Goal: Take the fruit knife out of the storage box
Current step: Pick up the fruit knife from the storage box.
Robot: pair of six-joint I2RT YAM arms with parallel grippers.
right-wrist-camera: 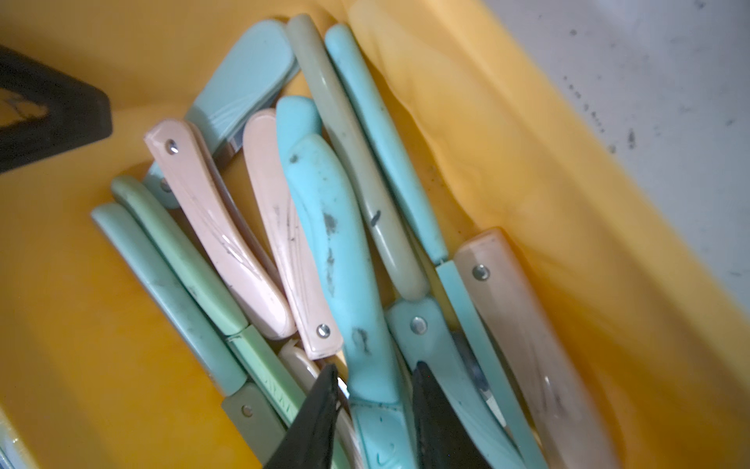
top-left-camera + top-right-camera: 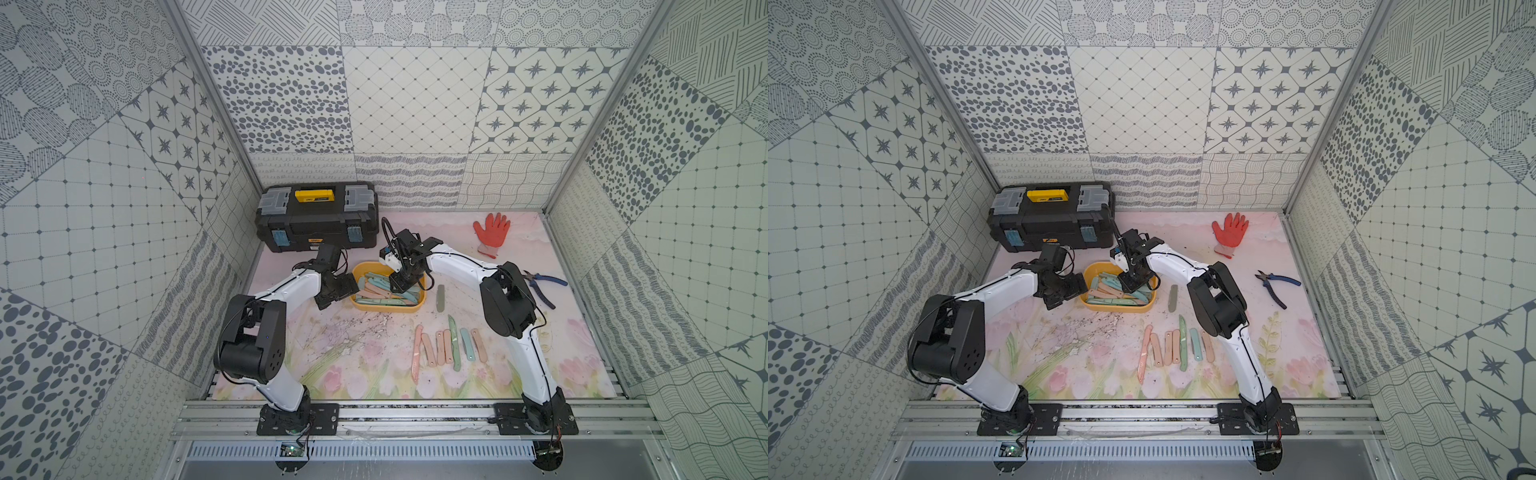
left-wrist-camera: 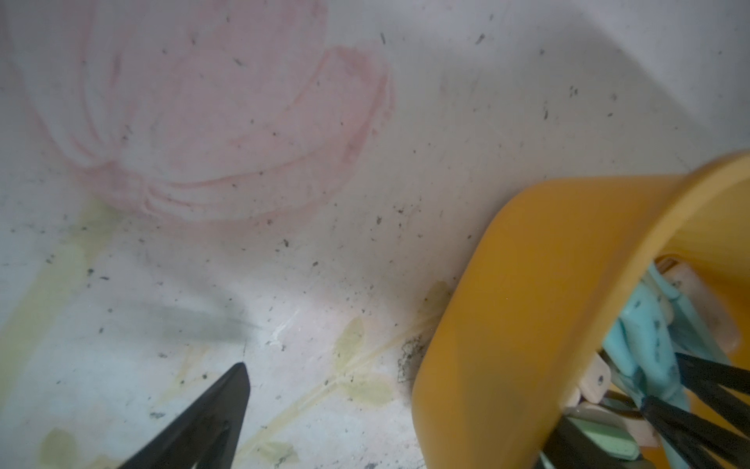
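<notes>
Yellow storage box (image 1: 487, 134) holds pastel fruit knives (image 1: 227, 235); right tool (image 1: 378, 365) parted astride blue knife (image 1: 332, 251).

The shallow yellow storage box (image 1: 527, 195) holds a heap of folded pastel knives; one light-blue fruit knife (image 1: 337, 251) lies between the right fingers (image 1: 312, 426).

White arms (image 2: 291, 286), black joints (image 2: 249, 345); probably cables (image 2: 383, 230)

Floral-print table (image 2: 353, 353), scuffed and speckled. On it: black toolbox (image 2: 318, 216) back left, yellow storage box (image 2: 388, 308) in the middle, orange glove (image 2: 491, 232) and blue-handled pliers (image 2: 544, 284) to the right. A row of pastel knives (image 2: 449, 349) lies near the front, with one grey knife (image 2: 440, 298) just beside the box.
</notes>
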